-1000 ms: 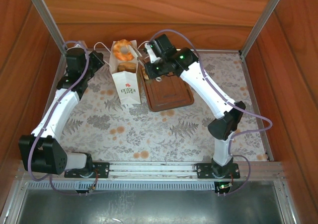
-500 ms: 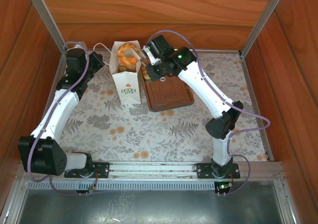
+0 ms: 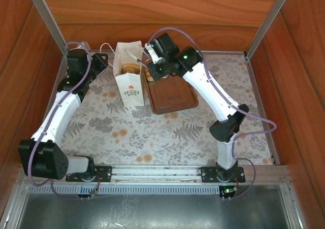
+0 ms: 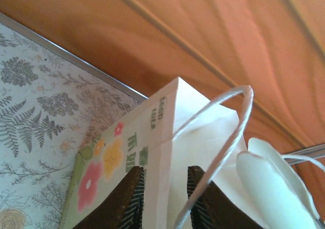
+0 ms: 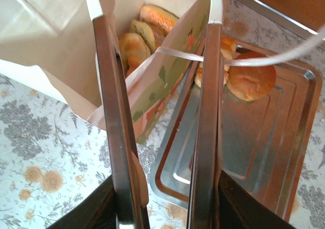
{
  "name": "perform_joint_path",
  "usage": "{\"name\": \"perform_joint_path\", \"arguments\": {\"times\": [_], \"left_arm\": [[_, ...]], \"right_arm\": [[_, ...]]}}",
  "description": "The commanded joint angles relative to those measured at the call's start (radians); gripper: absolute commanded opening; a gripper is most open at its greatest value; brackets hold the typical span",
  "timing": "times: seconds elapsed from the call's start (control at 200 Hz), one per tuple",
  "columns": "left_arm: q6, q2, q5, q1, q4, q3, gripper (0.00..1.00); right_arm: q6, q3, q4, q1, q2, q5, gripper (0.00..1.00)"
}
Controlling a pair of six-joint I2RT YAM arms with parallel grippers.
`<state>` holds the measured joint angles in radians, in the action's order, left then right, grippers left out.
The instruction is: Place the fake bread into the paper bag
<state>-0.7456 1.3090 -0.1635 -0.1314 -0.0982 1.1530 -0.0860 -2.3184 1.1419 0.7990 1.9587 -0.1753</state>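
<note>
Overhead, the paper bag (image 3: pixel 129 87) stands beside the tray (image 3: pixel 172 94); at the left wrist, the left gripper (image 4: pixel 165 198) sits slightly parted at the bag's handle; at the right wrist, the right gripper (image 5: pixel 152 3) is parted and empty above fake bread (image 5: pixel 134 46) in the bag, while one glossy bun (image 5: pixel 252 79) on the tray looks light and slippery, best pinched across its middle.

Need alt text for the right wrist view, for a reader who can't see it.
The right gripper, jaws apart, straddles the printed side wall of the white paper bag, which holds several fake bread pieces. A bun lies on the tray beside the bag.
</note>
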Motion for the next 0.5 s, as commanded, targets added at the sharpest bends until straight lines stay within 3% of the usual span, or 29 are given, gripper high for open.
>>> {"name": "perform_joint_path", "arguments": {"times": [0.0, 0.125, 0.235, 0.295, 0.5], "left_arm": [[0.024, -0.015, -0.027, -0.001, -0.019, 0.033, 0.32], [0.041, -0.047, -0.014, 0.001, -0.031, 0.018, 0.42], [0.052, -0.085, -0.005, 0.006, -0.031, -0.005, 0.68], [0.054, -0.105, -0.005, 0.011, -0.033, -0.02, 0.77], [0.052, -0.172, -0.001, 0.021, -0.044, -0.082, 0.87]], "right_arm": [[-0.011, -0.032, -0.091, 0.007, -0.084, 0.038, 0.43], [-0.011, -0.023, -0.142, 0.003, -0.156, 0.038, 0.43], [-0.014, 0.024, -0.187, -0.008, -0.235, 0.026, 0.43], [-0.018, 0.054, -0.195, -0.021, -0.282, 0.015, 0.43], [-0.064, 0.252, -0.216, -0.163, -0.456, 0.055, 0.43]]}}
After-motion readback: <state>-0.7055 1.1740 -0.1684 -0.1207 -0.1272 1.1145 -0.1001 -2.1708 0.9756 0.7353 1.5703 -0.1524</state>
